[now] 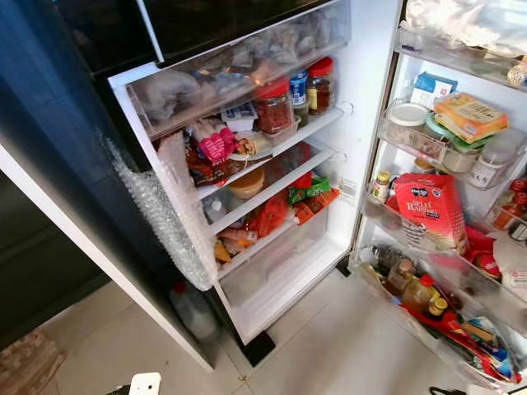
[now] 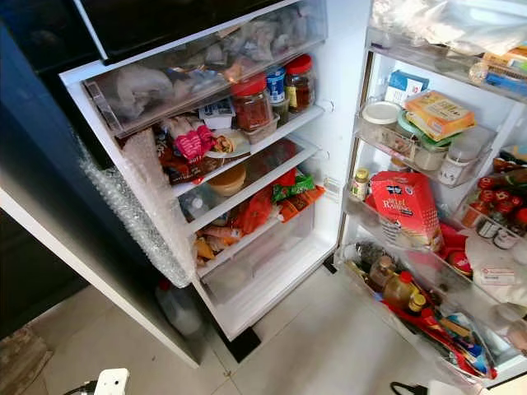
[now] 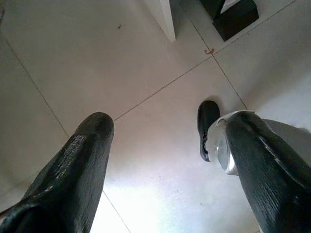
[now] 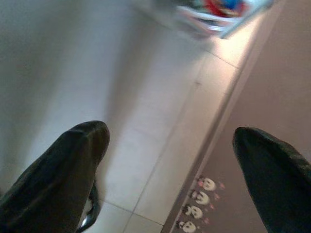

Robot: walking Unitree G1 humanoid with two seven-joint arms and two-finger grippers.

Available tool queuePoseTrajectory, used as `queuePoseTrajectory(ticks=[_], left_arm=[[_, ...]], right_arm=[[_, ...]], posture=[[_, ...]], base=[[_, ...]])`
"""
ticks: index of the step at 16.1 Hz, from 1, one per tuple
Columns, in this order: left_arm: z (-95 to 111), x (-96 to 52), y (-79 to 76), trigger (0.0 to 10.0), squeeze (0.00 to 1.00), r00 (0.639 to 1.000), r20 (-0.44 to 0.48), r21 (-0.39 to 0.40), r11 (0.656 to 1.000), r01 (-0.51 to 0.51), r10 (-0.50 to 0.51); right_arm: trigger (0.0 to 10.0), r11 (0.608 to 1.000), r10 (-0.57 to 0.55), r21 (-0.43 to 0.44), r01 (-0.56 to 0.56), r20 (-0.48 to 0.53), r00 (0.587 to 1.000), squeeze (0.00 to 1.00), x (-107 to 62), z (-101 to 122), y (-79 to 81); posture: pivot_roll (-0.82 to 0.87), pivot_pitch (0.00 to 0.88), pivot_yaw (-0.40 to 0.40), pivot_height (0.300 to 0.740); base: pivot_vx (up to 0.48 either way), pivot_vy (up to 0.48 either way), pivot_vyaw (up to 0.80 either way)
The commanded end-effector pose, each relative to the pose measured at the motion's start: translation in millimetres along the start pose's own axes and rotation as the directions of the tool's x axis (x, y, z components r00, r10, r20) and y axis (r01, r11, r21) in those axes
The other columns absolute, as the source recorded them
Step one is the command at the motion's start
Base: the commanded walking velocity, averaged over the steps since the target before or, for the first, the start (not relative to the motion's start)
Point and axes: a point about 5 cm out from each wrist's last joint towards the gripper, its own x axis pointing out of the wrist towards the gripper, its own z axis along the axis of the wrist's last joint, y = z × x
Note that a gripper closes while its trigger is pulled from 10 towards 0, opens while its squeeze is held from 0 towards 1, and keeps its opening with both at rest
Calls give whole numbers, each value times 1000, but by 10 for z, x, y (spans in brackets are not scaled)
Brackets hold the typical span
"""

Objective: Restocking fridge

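Fridge (image 1: pixel 362 99): you see it open ahead, shelves crowded; red jar (image 1: pixel 273 105) on upper shelf
Left gripper (image 3: pixel 165 160): fingers apart, over floor tiles (image 3: pixel 73 63)
Right gripper (image 4: pixel 170 160): fingers apart, empty

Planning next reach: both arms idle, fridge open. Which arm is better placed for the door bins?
Right, tentatively. The door bins lie on the robot's right, and the right gripper, open and empty, hangs over floor beside the door's lower edge. The left gripper, also open and empty, hangs over bare tile.
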Motion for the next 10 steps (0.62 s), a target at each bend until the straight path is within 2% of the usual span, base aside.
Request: queuePoseTrajectory(ticks=[1,2,4,5,6,7,8,10], left_arm=[[-42,-11,44,10000,0,1000,-20,28,1000,-8,8],[-42,-11,44,10000,0,1000,-20,30,1000,-8,8],[-43,-12,43,10000,0,1000,-20,30,1000,-8,9],[-43,-11,44,10000,0,1000,-20,31,999,-8,9],[-42,-11,44,10000,0,1000,-20,31,999,-8,9],[-40,-11,47,10000,0,1000,-20,33,999,-8,9],[-39,-11,48,10000,0,1000,-20,33,999,-8,8],[-35,-11,52,10000,0,1000,-19,37,999,-7,7]], right_arm=[[10000,997,-59,55,60,-10,998,0,-15,-64,-16],[10000,974,-186,131,185,-2,983,0,-35,-85,-51],[10000,943,-275,195,271,-5,961,0,-56,-103,-70],[10000,933,-305,199,299,0,952,0,-64,-101,-77],[10000,925,-318,217,313,-13,948,0,-78,-185,-205],[10000,875,-425,254,412,-5,905,0,-114,-214,-464],[10000,861,-451,263,434,5,892,0,-115,-178,-503],[10000,811,-540,288,509,37,841,0,-132,-78,-649]], posture=[[-118,31,98,740],[-118,31,98,740],[-118,32,98,740],[-119,32,98,740],[-119,32,100,740],[-122,31,104,740],[-123,32,105,740],[-123,31,108,740]], base=[[0,0,0],[0,0,0],[0,0,0],[0,0,0],[0,0,0],[0,0,0],[0,0,0],[0,0,0]])
